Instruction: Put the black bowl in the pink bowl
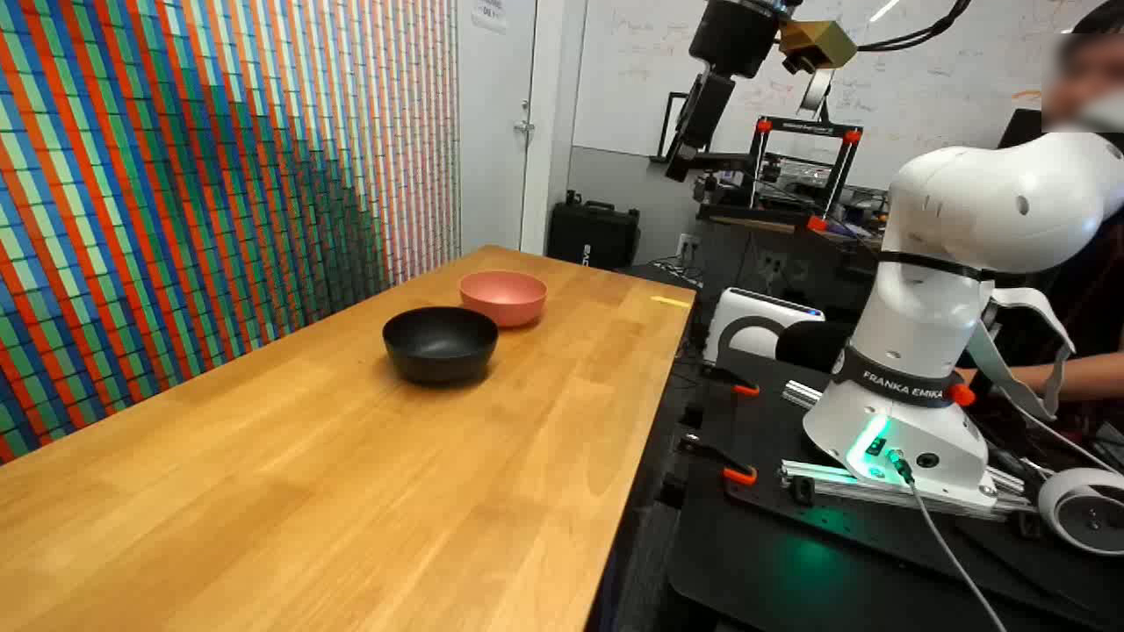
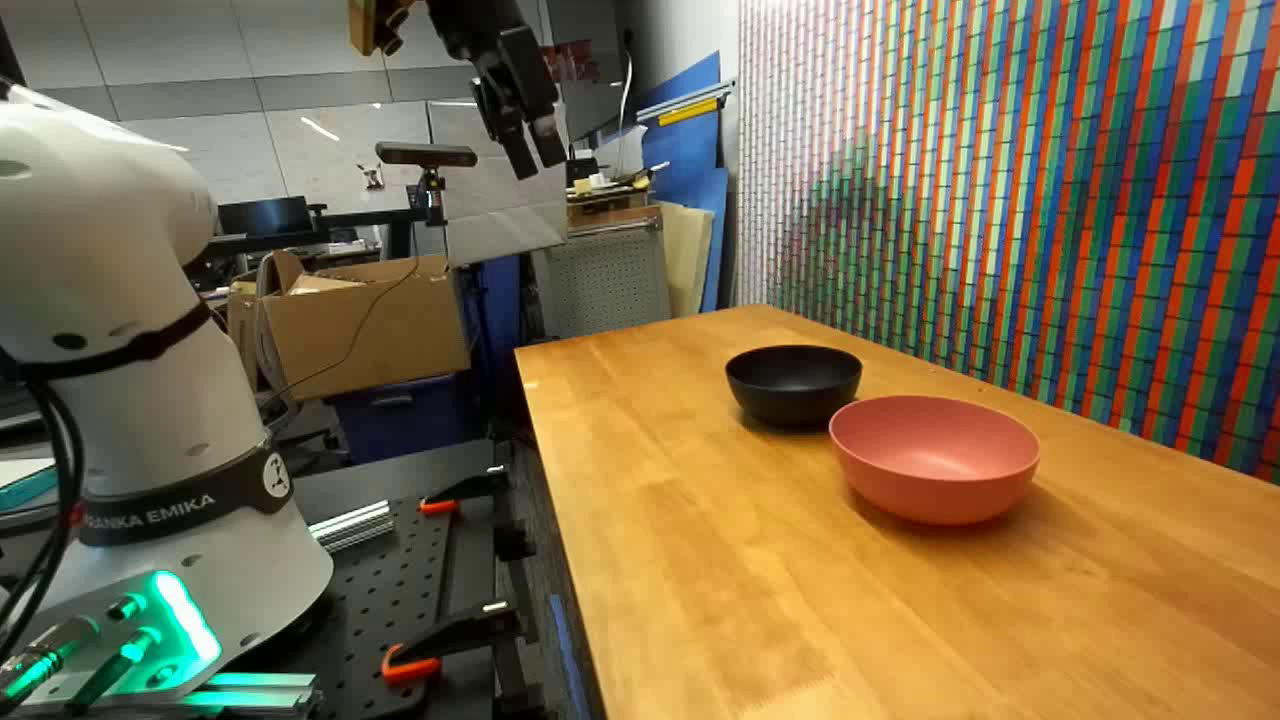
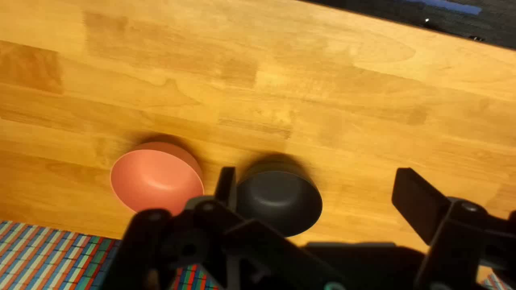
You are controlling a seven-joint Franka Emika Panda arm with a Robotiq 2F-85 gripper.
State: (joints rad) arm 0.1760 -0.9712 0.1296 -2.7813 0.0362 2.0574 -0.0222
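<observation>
The black bowl (image 1: 439, 347) stands upright on the wooden table and looks empty. It also shows in an exterior view (image 2: 793, 388) and in the wrist view (image 3: 282, 197), partly covered by a finger. The pink bowl (image 1: 503, 298) stands upright and empty close beside it, also seen in an exterior view (image 2: 935, 462) and the wrist view (image 3: 157, 175). My gripper (image 3: 315, 173) is open with nothing between its fingers. It (image 2: 538, 160) hangs high above the table in both exterior views, apart from both bowls (image 1: 688, 171).
The wooden table (image 1: 351, 509) runs along a wall of coloured strips (image 2: 1000, 200). The robot base (image 1: 904, 430) stands on a black bench beside the table, with orange-tipped clamps (image 2: 410, 665) at its edge. A yellow mark (image 1: 670, 301) lies on the table near an edge.
</observation>
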